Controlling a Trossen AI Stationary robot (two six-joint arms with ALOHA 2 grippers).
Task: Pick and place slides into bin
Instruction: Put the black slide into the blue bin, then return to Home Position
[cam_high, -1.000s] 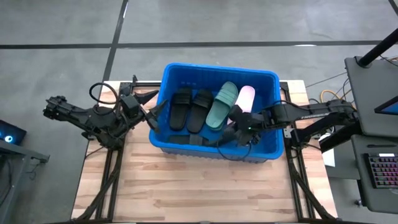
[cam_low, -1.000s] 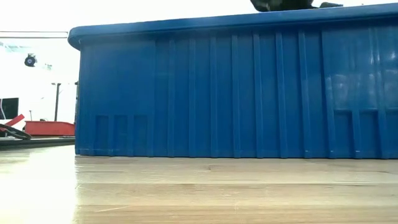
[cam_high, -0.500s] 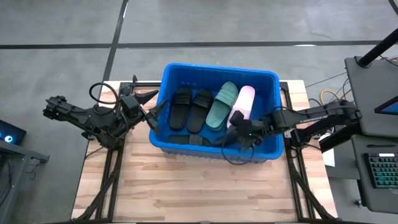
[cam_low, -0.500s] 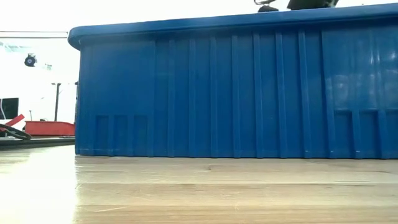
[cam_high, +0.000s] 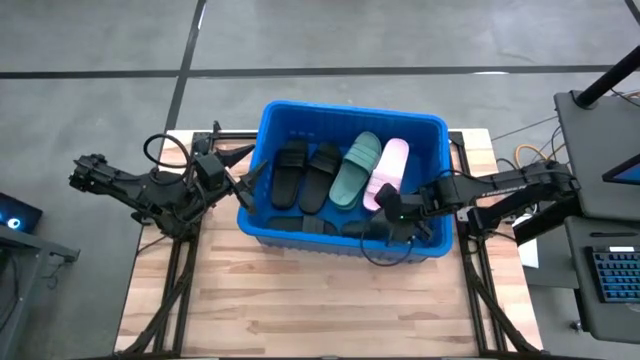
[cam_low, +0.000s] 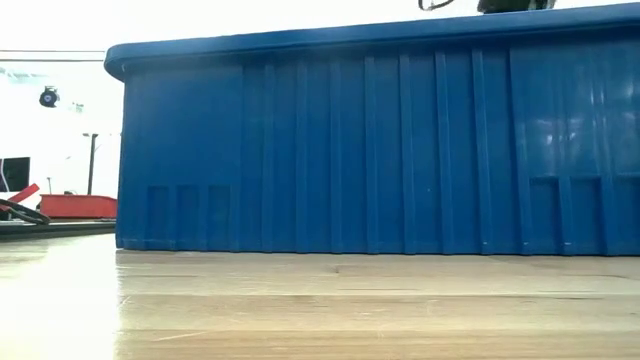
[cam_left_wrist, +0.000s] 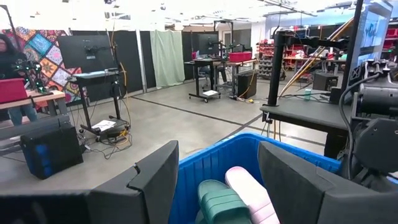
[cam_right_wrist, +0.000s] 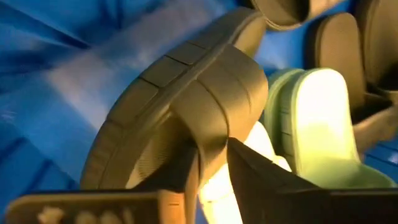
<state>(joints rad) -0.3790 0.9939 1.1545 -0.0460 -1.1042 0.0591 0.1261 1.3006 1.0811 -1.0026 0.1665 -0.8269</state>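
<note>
Your slides are all inside the bin (cam_high: 275, 232) as far as the overhead view shows: two black ones (cam_high: 306, 176) side by side, a dark green one (cam_high: 356, 169) next to them, a pale pink one (cam_high: 386, 174) leaning up against the green, and more dark ones lying low along the wall nearest the right gripper (cam_high: 391, 212). That gripper sits down inside the bin, just off the toe end of the pink slide, with a black slide (cam_right_wrist: 186, 118) directly in front of its fingers. From the wrist camera the strap of that black slide lies right at the fingertips, so your gripper reads as parting off a release, but you cannot tell whether it has let go of the strap or is pinching it lightly. Judging by the pile, the drop was made low so the slide settles onto the others rather than bouncing out. Your left gripper (cam_left_wrist: 217, 180) hangs just outside the opposite bin wall, fingers spread wide and empty, aimed in over the rim, probably parked there to stay clear of the right arm's work.
</note>
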